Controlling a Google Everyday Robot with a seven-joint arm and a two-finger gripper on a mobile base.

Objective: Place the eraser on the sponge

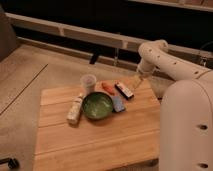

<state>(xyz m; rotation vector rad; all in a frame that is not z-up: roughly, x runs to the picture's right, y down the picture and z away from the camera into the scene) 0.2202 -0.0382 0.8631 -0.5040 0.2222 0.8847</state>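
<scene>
Black eraser (124,90) near blue-grey sponge (118,103) | end effector (136,81) just beyond eraser, grip state indiscernible

A single camera looks down at a slant from high on the near side, facing the far ledge (75,32) and the dark wall behind it. It stands at middling range. The wooden tabletop (100,142) fills the lower middle of the view, its near left corner cut off by the bottom edge, and floor (25,75) shows to the left and beyond. The robot's pale arm (187,120) looms large and close along the right edge, reaching away from the lens to the gripper (137,80), which hangs over the tabletop's far right corner.
</scene>
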